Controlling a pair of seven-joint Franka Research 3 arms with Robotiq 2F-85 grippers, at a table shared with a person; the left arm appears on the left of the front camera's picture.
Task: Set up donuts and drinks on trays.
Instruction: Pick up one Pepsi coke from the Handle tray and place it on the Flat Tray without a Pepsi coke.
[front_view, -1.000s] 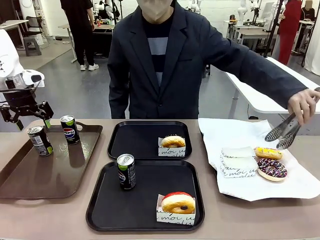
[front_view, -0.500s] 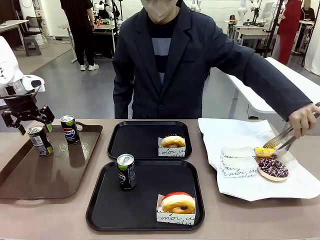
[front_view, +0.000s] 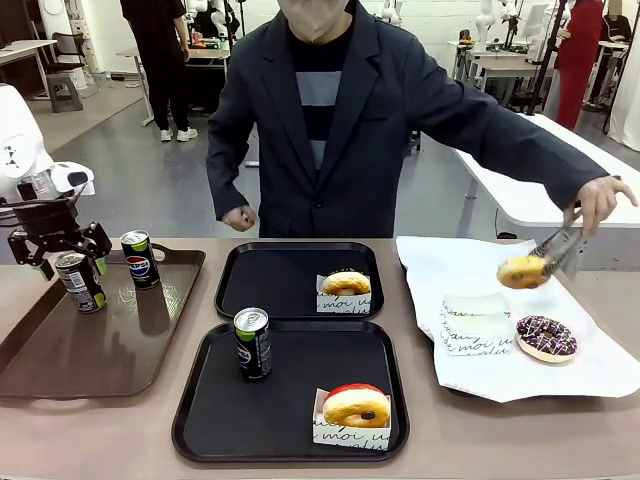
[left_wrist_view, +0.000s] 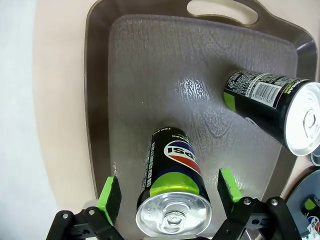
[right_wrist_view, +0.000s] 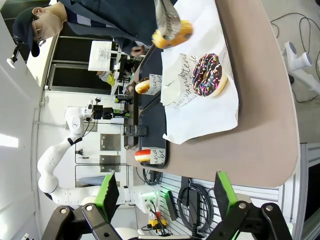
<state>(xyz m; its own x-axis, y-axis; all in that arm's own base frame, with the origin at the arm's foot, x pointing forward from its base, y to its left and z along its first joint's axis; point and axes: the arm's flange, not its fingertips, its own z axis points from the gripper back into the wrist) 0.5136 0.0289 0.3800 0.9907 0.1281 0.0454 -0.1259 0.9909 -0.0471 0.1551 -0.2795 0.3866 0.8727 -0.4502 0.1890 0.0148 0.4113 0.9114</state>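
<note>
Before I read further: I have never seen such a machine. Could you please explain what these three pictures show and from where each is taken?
This is a two-armed robot sharing a table with a person. One camera looks across the table; one sits on each wrist. The left pincer stands open around a Pepsi can on the brown tray, beside a second can. The right pincer is open and holds nothing. The far black tray carries a chocolate-topped donut; the near black tray carries a red-topped donut and a third can. The person's hand holds a yellow donut in tongs.
</note>
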